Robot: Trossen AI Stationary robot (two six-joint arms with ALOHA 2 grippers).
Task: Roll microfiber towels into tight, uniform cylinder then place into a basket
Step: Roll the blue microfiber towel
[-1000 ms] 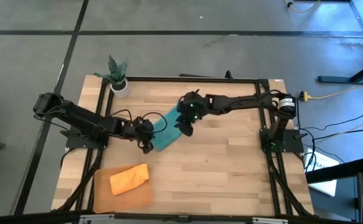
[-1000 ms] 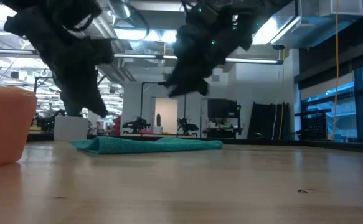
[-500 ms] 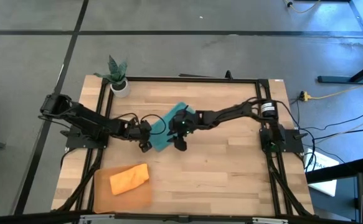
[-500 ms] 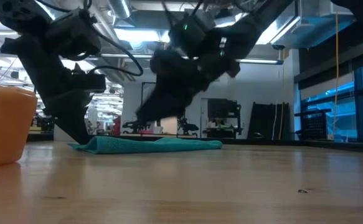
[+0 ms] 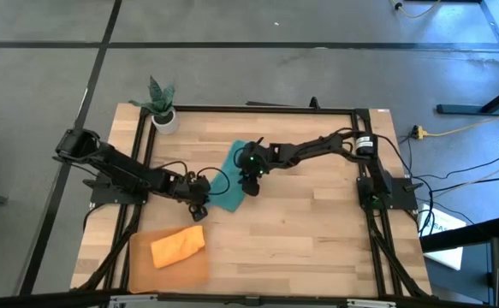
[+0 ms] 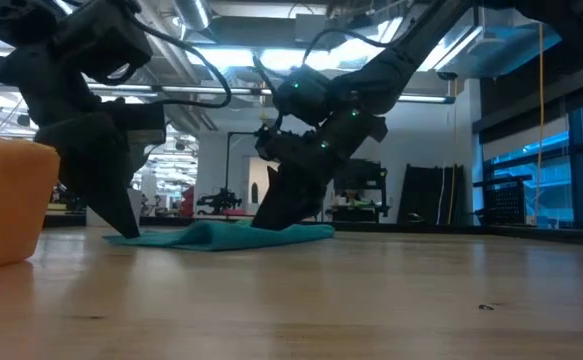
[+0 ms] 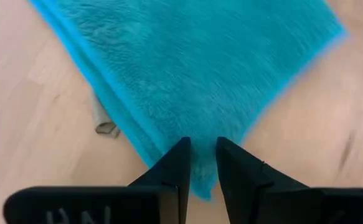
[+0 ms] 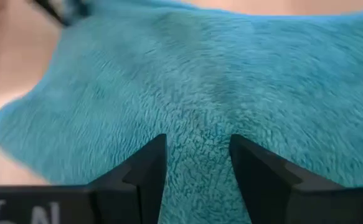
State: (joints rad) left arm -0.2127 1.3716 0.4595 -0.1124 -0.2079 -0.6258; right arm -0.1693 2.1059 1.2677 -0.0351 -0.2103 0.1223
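Note:
The teal towel (image 5: 226, 190) lies folded flat on the wooden table, a low hump (image 6: 211, 230) in its middle. My left gripper (image 5: 200, 206) is down at its near-left corner, fingers a narrow gap apart (image 7: 200, 146). My right gripper (image 5: 251, 185) is open, its fingers standing on the towel's right part (image 8: 197, 143). The orange towel (image 5: 178, 245) lies rolled in the basket (image 5: 199, 270) at the table's near left. My left gripper comes down slanting from the table's left onto the towel's near-left corner (image 7: 197, 177). Its fingertips (image 6: 121, 228) reach the cloth at table height; whether cloth is caught between them, I cannot tell. My right gripper sets its two open fingertips (image 8: 150, 155) on the towel's top face (image 8: 197, 118), slanting down from the table's right. The towel stays on the table.
A small white plant pot (image 5: 164, 118) stands at the table's far left corner. A black frame (image 5: 258, 109) runs round the table's edges. Bare wood (image 5: 300, 231) stretches to the right of and nearer than the towel.
Both grippers have come down onto the teal towel, the right one much farther than the left. The towel's right end has drawn in toward the left gripper, and a hump has risen in the towel's middle.

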